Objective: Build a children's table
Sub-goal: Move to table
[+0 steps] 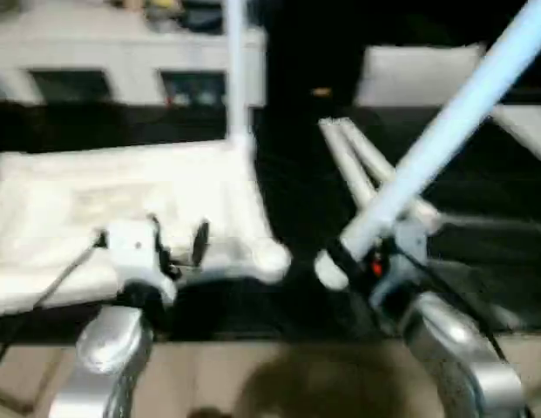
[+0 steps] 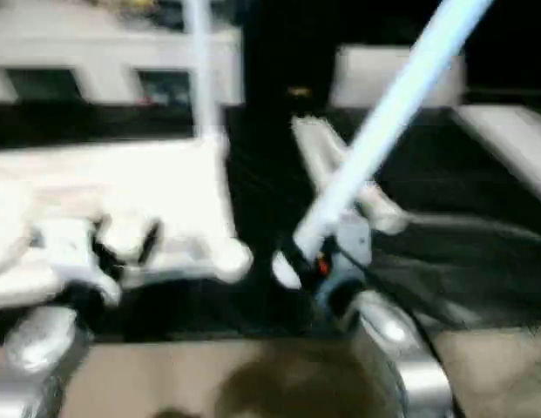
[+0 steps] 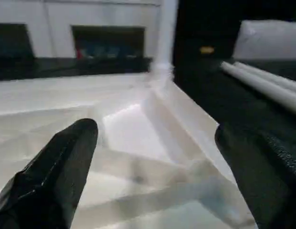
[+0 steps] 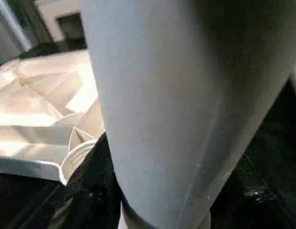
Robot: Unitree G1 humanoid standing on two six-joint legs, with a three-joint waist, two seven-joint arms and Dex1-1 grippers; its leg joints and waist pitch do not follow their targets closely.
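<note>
On the dark counter [image 1: 479, 287] lies the tabletop [image 1: 122, 209], underside up, one leg already upright at its far corner. Right hand [image 1: 344, 257] grips a slanted leg [image 1: 444, 131]: stand it vertical over the near corner socket [image 1: 270, 259] before pressing down. Left hand [image 1: 179, 244], released, could steady the top.

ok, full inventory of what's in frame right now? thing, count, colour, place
table top: 1, white, upside down on the dark surface, ribs up, on the robot's left
fitted leg: 1, white, upright in the top's far right corner socket
held leg: 1, white, tilted, clamped near its thick end
loose legs: 2, white, lying side by side right of the top
cabinet: 1, white, behind the table top
left gripper: 1, black fingers, open over the top
right gripper: 1, black fingers, shut on the held leg
</note>
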